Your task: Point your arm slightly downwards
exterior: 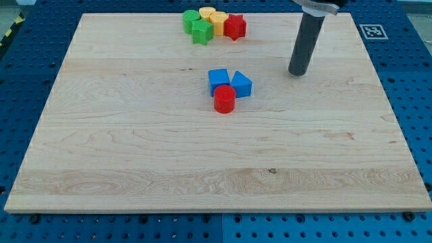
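Observation:
My tip (298,73) rests on the wooden board (135,148), right of centre in the upper half. It stands apart from every block. A blue cube (218,79), a blue triangular block (241,84) and a red cylinder (224,100) cluster to the tip's left, near the board's middle. At the view's top a second cluster holds a green cylinder (190,19), a green star-shaped block (201,32), a yellow block (206,13), another yellow block (219,21) and a red star-shaped block (235,27).
The board lies on a blue perforated table (412,81). A black-and-white marker tag (373,31) sits off the board's top right corner.

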Motion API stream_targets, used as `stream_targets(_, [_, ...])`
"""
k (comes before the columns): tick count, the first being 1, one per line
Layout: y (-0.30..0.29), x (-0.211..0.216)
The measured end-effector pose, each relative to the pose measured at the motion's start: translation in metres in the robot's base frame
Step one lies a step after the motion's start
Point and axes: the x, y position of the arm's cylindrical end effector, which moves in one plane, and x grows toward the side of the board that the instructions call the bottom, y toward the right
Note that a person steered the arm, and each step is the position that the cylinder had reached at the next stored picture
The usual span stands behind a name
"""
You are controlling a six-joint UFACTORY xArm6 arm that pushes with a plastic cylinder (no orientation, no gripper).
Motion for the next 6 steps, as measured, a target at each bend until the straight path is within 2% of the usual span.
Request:
stream_targets(1, [0.000,0.015])
stream_targets(2, [0.001,0.070])
stream_targets(3, [0.004,0.094])
stream_targets(6, [0.004,0.095])
